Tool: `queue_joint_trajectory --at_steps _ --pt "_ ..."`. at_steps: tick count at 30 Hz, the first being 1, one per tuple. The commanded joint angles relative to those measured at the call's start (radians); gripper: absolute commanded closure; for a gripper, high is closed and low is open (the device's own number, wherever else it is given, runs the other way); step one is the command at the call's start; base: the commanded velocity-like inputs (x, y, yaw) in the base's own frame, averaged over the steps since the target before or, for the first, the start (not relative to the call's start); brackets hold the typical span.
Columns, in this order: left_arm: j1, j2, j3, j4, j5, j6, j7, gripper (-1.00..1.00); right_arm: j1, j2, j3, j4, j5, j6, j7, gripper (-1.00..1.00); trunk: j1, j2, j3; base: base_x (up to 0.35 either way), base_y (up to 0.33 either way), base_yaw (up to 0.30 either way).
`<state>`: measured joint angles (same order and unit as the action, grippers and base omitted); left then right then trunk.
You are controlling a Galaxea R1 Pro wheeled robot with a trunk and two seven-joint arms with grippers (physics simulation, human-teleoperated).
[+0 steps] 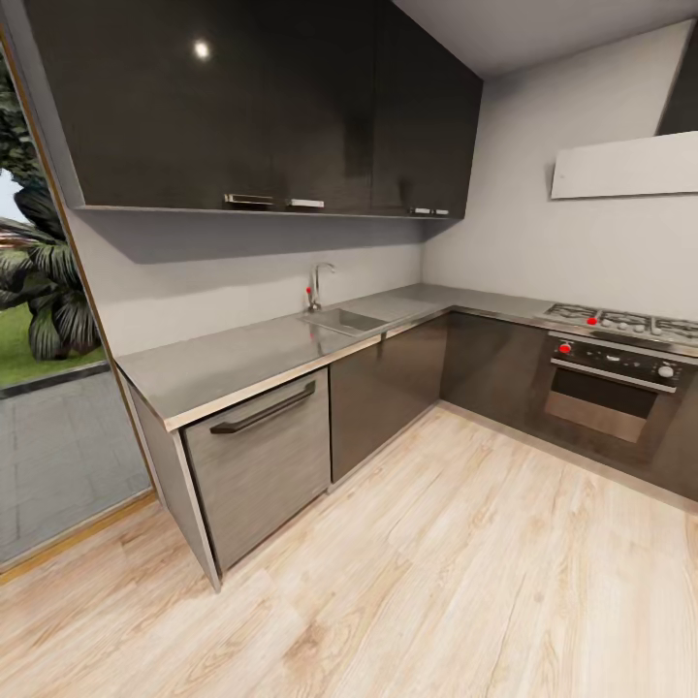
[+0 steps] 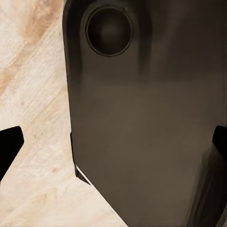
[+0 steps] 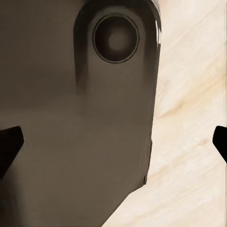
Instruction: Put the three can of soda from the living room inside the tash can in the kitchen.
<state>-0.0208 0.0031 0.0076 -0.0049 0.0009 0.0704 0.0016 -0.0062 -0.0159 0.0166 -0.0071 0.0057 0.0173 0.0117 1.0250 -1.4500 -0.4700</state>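
Note:
I am in the kitchen, facing the corner of an L-shaped steel countertop (image 1: 242, 359) under glossy black upper cabinets (image 1: 252, 107). The cans of soda and the tash can are out of view. In the left wrist view my left gripper (image 2: 114, 144) is open, its dark fingertips (image 2: 9, 144) wide apart over a dark rounded part of my own body (image 2: 142, 118) and pale floor. My right gripper (image 3: 114, 142) is open in the same way, with nothing between its fingertips (image 3: 9, 142).
A sink (image 1: 341, 320) with a tap (image 1: 317, 286) sits in the counter. An oven (image 1: 611, 388) with one red knob stands at the right below a gas hob (image 1: 620, 322). A steel-fronted appliance (image 1: 262, 456) ends the counter run. Glass wall (image 1: 48, 407) at the left. Pale wood floor (image 1: 436, 562) spreads ahead.

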Motion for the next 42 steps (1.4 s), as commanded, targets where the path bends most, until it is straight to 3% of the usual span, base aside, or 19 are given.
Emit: queue_joint_trajectory --at_steps 1,12,22,27,30,33,34,38,42 --pt "0.0 0.0 0.0 -0.001 0.0 -0.006 0.0 -1.0 -0.001 -0.002 0.002 0.001 -0.001 -0.006 0.0 -1.0 0.0 0.0 0.0 0.0 0.0 0.0" --pt "0.0 0.0 0.0 -0.003 0.001 -0.026 -0.002 -1.0 -0.004 -0.009 0.008 0.006 -0.001 -0.071 0.001 -1.0 0.0 0.0 0.0 0.0 0.0 0.0" --pt "0.0 0.001 -0.001 -0.008 0.001 -0.033 -0.003 -1.0 -0.004 -0.01 0.01 0.003 0.0 -0.078 0.001 -1.0 0.0 0.0 0.0 0.0 0.0 0.0" --pt "-0.003 0.001 -0.001 -0.038 0.001 -0.073 -0.003 -1.0 -0.005 -0.013 0.009 -0.008 0.001 -0.091 0.003 -1.0 0.0 0.0 0.0 0.0 0.0 0.0" --pt "-0.01 0.001 -0.001 -0.077 0.001 -0.081 -0.002 -1.0 -0.005 -0.014 0.013 -0.011 0.002 -0.145 0.006 -1.0 0.0 0.0 0.0 0.0 0.0 0.0" --pt "-0.013 0.002 -0.003 -0.135 0.001 -0.082 0.0 -1.0 -0.006 -0.015 0.027 -0.021 0.003 -0.191 0.014 -1.0 0.0 0.0 0.0 0.0 0.0 0.0" --pt "-0.014 0.003 -0.003 -0.236 0.001 -0.083 0.002 -1.0 -0.007 -0.019 0.05 -0.082 0.003 -0.23 0.028 -1.0 0.0 0.0 0.0 0.0 0.0 0.0" --pt "-0.013 0.004 -0.005 -0.411 0.001 -0.088 -0.002 -1.0 -0.006 -0.023 0.065 -0.271 0.002 -0.254 0.071 -1.0 0.0 0.0 0.0 0.0 0.0 0.0" --pt "-0.009 0.005 -0.006 -0.547 0.001 -0.091 -0.004 -1.0 -0.006 -0.023 0.065 -0.398 0.002 -0.253 0.118 -1.0 0.0 0.0 0.0 0.0 0.0 0.0"
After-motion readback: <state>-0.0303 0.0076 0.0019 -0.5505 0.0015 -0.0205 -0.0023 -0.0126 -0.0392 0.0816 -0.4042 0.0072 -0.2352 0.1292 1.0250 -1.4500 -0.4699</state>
